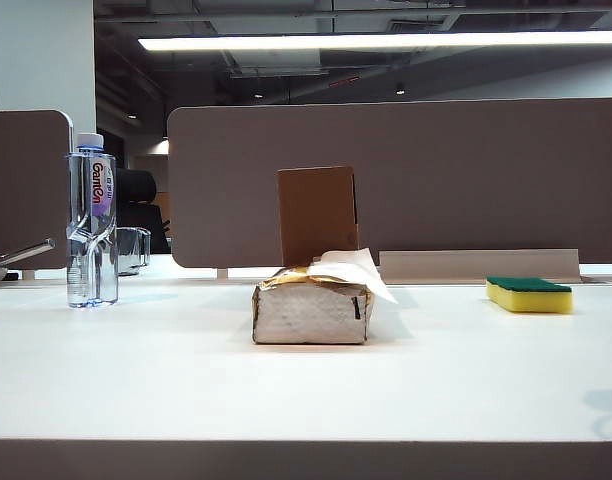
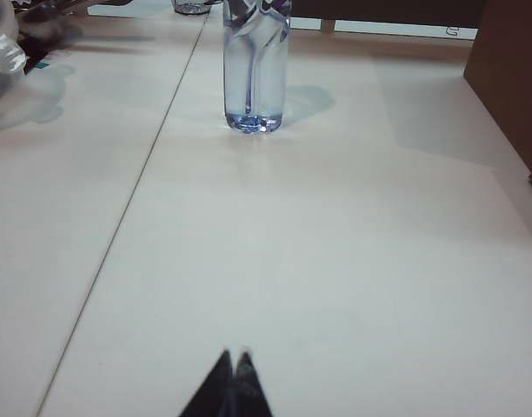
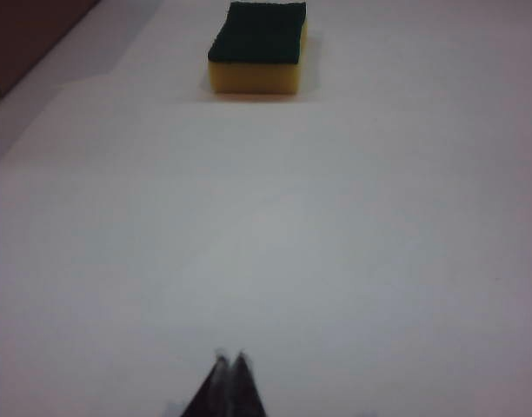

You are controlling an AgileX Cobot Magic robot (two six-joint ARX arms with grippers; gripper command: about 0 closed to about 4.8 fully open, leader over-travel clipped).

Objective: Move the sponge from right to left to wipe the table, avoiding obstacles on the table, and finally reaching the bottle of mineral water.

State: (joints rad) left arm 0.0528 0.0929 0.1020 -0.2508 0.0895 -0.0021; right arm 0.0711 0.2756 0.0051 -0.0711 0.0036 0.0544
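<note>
Sponge (image 1: pixel 529 294) untouched at right end of surface (image 1: pixel 186 390), green face up; no wiping begun. Box (image 1: pixel 311 310) with upright flap mid-surface, blocking straight path. Bottle (image 1: pixel 91 225) far left. All left: grasp, sweep leftward around box, reach bottle.

Left pincer (image 2: pixel 235 354) closed, empty, short of bottle. Right pincer (image 3: pixel 231 356) closed, empty, well short of sponge.

Exterior view shows whole layout, no arms. Wrist views alone show pincers, each facing one target.
</note>
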